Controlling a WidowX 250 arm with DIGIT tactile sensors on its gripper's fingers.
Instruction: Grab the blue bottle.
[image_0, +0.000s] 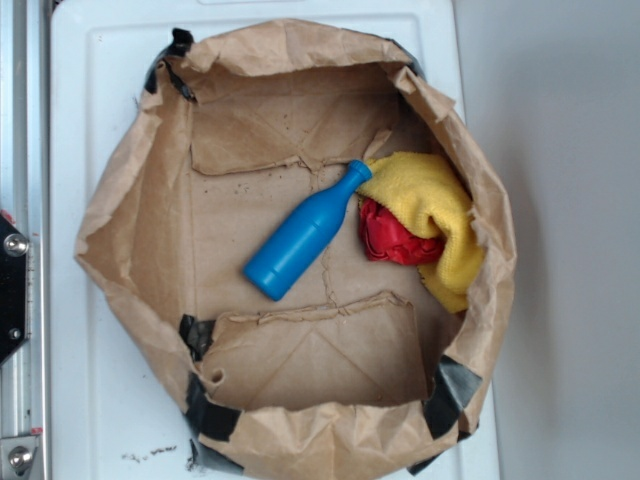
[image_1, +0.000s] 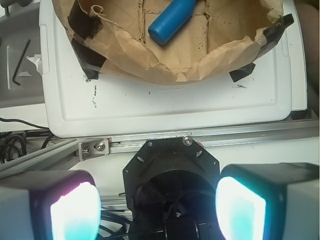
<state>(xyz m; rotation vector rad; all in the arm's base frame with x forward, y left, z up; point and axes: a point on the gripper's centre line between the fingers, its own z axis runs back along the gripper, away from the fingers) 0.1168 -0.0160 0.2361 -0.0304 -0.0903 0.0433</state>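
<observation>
Inside the paper bag (image_0: 140, 230), the blue bottle (image_0: 305, 232) lies flat, neck toward 1 o'clock beside a yellow cloth (image_0: 435, 205). My gripper (image_1: 157, 210) hangs wide and empty, well apart; I judge the approach is ahead: descend over its body.

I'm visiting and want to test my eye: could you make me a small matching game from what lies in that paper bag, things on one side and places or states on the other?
Things:
1. blue bottle
2. yellow cloth
3. red item
4. gripper

Places or states:
A. partly tucked under the cloth
B. open, outside the bag
C. lying on its side mid-bag, neck toward the cloth
D. bunched against the bag's wall

Pairs: 1-C, 2-D, 3-A, 4-B
</observation>
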